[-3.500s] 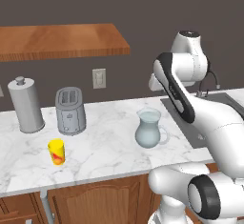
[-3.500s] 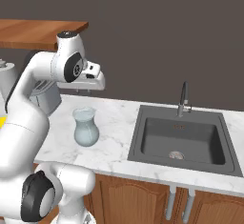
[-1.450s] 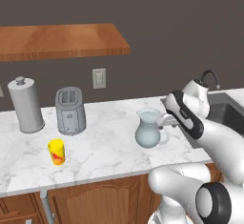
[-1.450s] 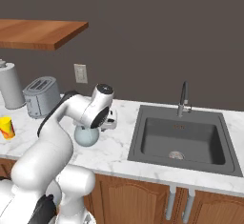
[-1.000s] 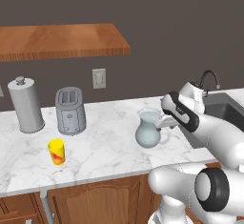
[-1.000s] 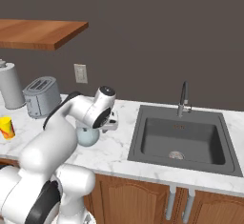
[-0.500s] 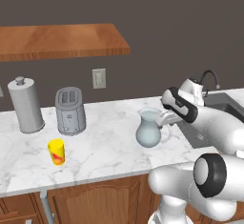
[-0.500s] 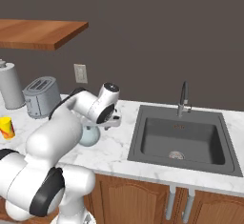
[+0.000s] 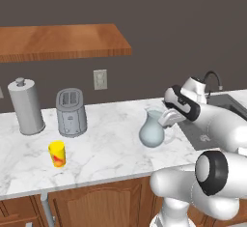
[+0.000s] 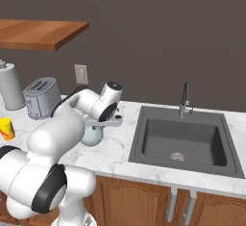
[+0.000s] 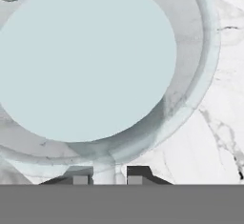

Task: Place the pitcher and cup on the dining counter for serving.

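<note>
The pitcher, a pale blue-grey glass jug, stands slightly tipped on the marble worktop near the sink. My gripper is at its right side, at rim height. In the right base view the gripper hangs over the pitcher. The hand view looks down into the pitcher, and the gripper is shut on its handle. Far to the left stands the small yellow cup with a red mark, near the front edge, and the same cup shows at the left border. The dining counter is out of view.
A grey toaster and a tall paper towel roll stand at the back left. The dark sink with its faucet lies right of the pitcher. A wooden shelf hangs above the worktop.
The jaws have come together on the pitcher's handle. The hand has edged slightly closer to the pitcher; the pitcher has tipped slightly, and the cup stands where it was.
</note>
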Available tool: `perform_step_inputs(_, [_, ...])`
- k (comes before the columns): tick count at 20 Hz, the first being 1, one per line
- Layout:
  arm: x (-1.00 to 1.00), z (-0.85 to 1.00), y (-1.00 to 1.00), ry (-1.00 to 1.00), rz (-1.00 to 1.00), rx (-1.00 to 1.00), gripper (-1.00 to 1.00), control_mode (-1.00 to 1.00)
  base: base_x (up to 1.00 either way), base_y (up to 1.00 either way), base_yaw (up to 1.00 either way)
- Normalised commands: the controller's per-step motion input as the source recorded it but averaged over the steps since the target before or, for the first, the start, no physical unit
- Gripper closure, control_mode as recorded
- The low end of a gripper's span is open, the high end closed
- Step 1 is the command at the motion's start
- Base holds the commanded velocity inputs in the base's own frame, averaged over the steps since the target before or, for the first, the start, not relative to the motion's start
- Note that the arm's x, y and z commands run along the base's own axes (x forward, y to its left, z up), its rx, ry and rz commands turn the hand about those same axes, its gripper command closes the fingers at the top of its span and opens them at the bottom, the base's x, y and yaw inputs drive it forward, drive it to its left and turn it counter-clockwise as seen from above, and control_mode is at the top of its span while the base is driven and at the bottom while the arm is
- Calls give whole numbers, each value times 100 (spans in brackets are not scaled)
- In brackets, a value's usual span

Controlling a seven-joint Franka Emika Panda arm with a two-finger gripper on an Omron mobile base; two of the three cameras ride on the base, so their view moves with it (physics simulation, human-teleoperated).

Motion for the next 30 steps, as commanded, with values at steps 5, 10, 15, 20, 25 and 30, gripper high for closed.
perform_step_inputs(5, [-17, 2, 8, -4, 0, 0, 100, -100, 0, 0, 0])
perform_step_inputs(10, [-38, 41, 17, -14, 0, -4, 100, -100, 0, 0, 0])
perform_step_inputs(15, [-37, 78, 35, -19, 0, -12, 100, -100, 0, 0, 0])
perform_step_inputs(20, [-40, 98, 39, -23, 0, -16, 100, -100, 0, 0, 0])
perform_step_inputs(25, [-64, 99, 5, -13, 0, -8, 100, -100, 0, 0, 0])
perform_step_inputs(30, [-46, 94, 0, 17, -1, 0, 100, -100, 0, 0, 0])
